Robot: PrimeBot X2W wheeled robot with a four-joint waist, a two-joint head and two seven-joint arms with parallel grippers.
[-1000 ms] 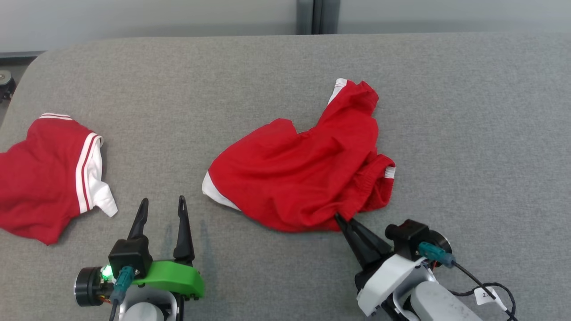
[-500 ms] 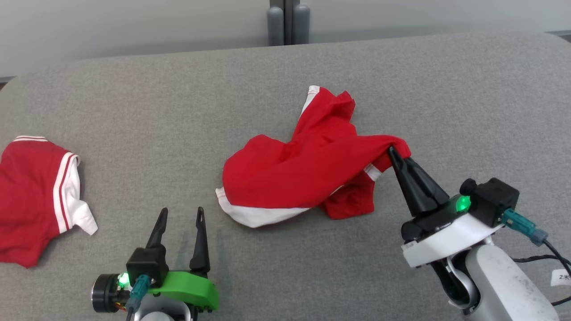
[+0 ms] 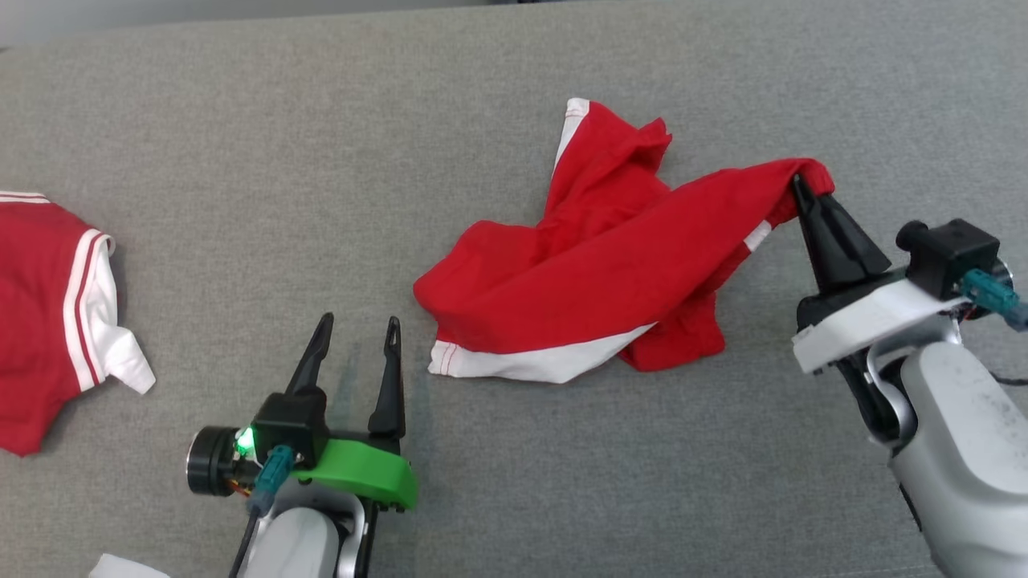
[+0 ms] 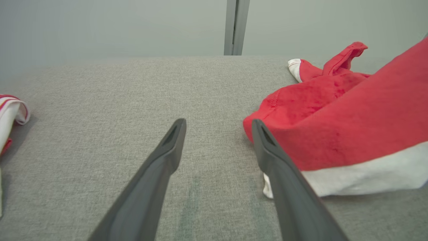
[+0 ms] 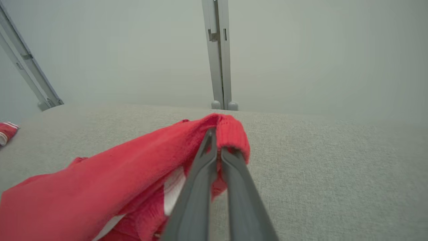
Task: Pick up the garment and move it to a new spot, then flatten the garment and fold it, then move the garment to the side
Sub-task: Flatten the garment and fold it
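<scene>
Right gripper (image 3: 797, 183) clenched on red garment (image 3: 610, 273) (pinched ribbed edge clearest in right wrist view). In head view, the long axis runs lower-left to upper-right. Left gripper (image 3: 361, 319) released.

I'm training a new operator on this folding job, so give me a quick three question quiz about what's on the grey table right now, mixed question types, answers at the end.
1. True or false: the left gripper is shut on the red shorts.
2. Where does the right gripper pinch the shorts? A: the white hem. B: a red edge raised off the grey table. C: nowhere, it is open.
3. What lies far left in the head view?
Key: 1 false, its fingers stand apart beside the shorts. 2 B. 3 a second red garment with white stripes.
</scene>
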